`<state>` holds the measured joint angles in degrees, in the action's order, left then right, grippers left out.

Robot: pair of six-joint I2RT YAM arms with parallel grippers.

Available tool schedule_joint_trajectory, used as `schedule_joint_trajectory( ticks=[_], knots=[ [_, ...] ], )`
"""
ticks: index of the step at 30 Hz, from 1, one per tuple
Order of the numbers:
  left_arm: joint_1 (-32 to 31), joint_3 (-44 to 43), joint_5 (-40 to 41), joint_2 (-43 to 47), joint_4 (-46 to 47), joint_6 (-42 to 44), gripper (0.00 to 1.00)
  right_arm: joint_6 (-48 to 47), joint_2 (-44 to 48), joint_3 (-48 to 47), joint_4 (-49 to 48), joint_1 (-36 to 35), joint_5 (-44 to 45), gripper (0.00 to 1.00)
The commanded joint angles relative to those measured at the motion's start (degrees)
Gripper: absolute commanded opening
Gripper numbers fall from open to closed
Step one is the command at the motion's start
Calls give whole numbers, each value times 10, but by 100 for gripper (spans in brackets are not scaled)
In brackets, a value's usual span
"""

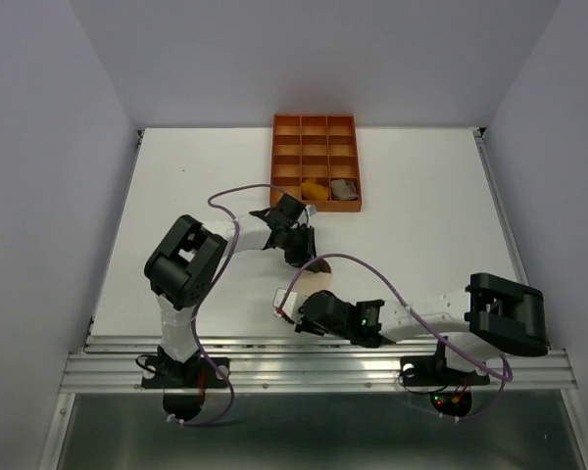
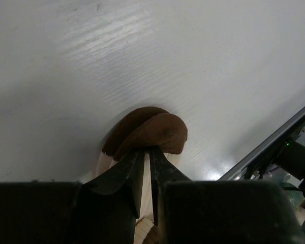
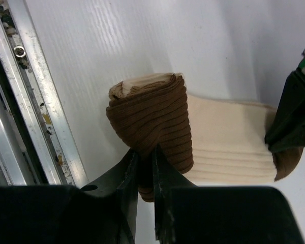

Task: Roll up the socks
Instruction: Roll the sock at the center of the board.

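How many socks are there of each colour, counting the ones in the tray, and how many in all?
Mustard orange fabric sock, in the rigid orange compartment tray: 1
Taupe fabric sock, in the same tray: 1
Brown and cream ribbed fabric sock, on the white table: 1
Total: 3 socks

Bright even light; glare streaks on table [image 2: 117,40]; wrist foregrounds dark.

Ribbed cloth sock [image 3: 152,122] lies on a smooth, faintly grained table [image 3: 117,40]
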<state>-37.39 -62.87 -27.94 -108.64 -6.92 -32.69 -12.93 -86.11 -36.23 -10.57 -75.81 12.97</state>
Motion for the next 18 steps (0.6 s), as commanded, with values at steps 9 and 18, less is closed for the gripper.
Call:
schedule_joint_trajectory(
  ticks=[9,18],
  knots=[
    [10,-6,159,-5,-46,1,20,200,49,-32,96,111,-194,1],
    [13,-2,144,10,-24,-1,19,244,16,-73,96,228,-391,1]
  ],
)
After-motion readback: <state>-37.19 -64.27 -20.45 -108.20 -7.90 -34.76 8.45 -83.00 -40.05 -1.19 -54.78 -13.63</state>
